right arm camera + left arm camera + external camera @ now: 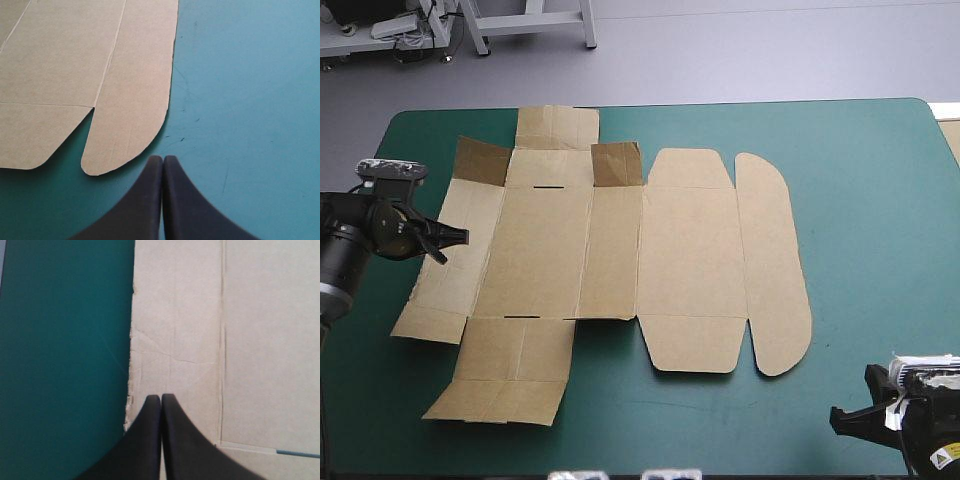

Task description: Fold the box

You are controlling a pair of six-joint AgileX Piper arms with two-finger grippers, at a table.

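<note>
We are holding the left gripper with its two black fingers pressed together into one point, and that point is hovering over the outermost left panel of the box, just inside the panel's ragged outer edge; it is not touching the board. Beside that edge the teal-green cover is showing bare. We are holding the right gripper with its fingers likewise together, clamped on nothing, over bare cover near the table's near right corner. Its tip is pointing toward the rounded near end of the long rounded flap, close to it but apart from it. The box is lying opened out as a cut brown sheet across the middle and left of the table, almost all of it flat. Two small darker flaps on its far side are standing up a little from the sheet.
</note>
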